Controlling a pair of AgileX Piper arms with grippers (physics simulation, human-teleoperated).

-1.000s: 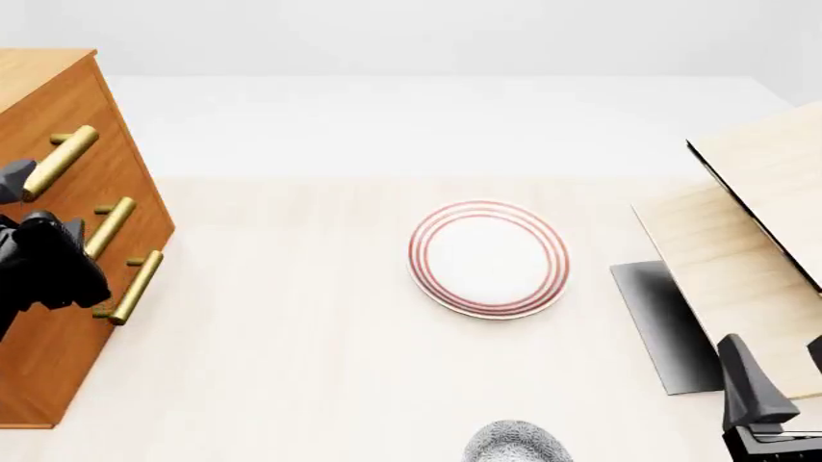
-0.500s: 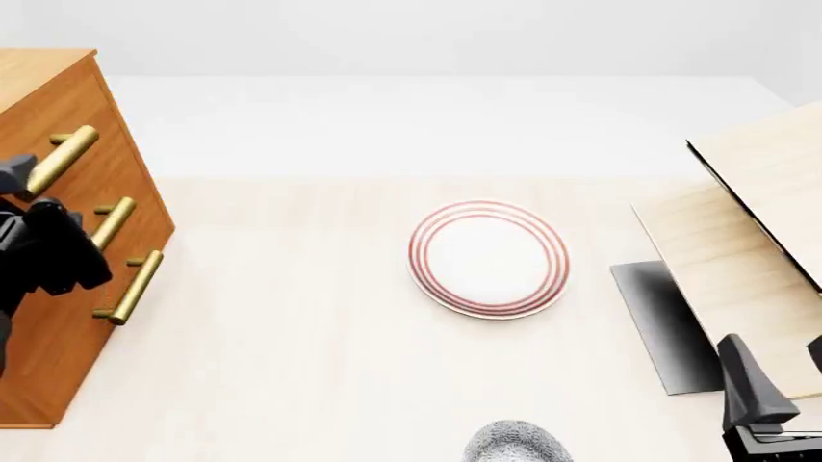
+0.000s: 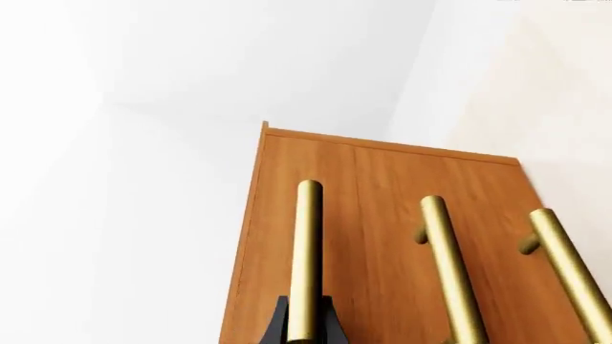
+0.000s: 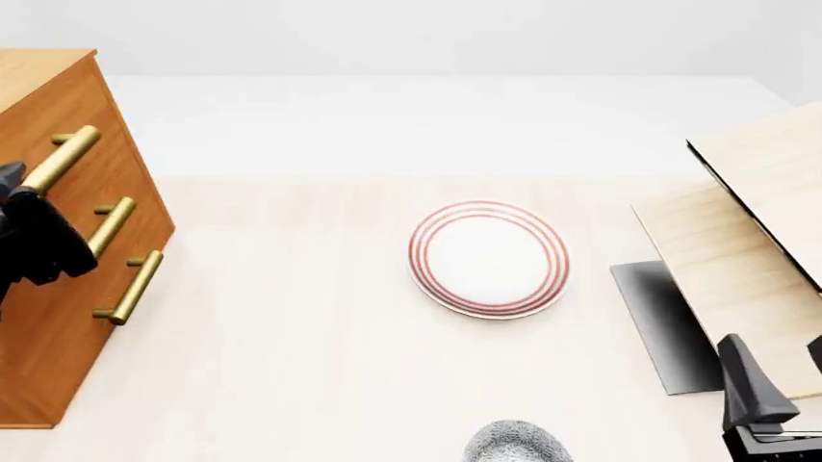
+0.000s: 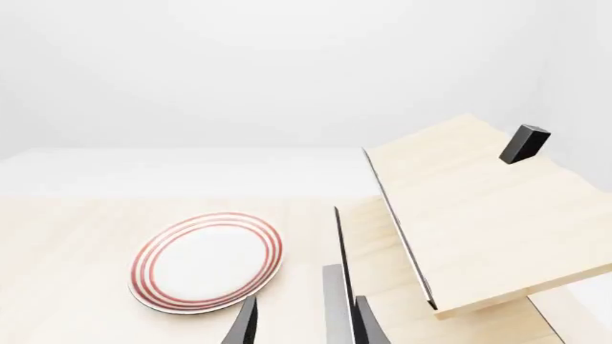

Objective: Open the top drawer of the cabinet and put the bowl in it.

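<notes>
The orange-brown cabinet [image 4: 58,366] stands at the table's left edge with all three drawers closed. My left gripper [image 4: 38,236] is at the near end of the top drawer's brass handle [image 4: 61,159]. In the left wrist view its dark fingertips [image 3: 283,326] press against both sides of that handle [image 3: 307,251], so it is shut on it. The speckled bowl [image 4: 517,445] sits at the table's near edge, partly cut off. My right gripper [image 4: 781,380] hovers open at the near right, off to the bowl's right. Its fingers [image 5: 246,324] hold nothing.
A white plate with red rings [image 4: 488,258] lies mid-table, beyond the bowl. Pale wood boards [image 4: 757,221] lean at the right over a dark grey slab [image 4: 661,322], close to my right gripper. A small black block [image 5: 524,142] rests on the upper board.
My left gripper has moved up and to the left along the cabinet front, from between the lower handles onto the top handle. The right arm, bowl and plate have not moved.
</notes>
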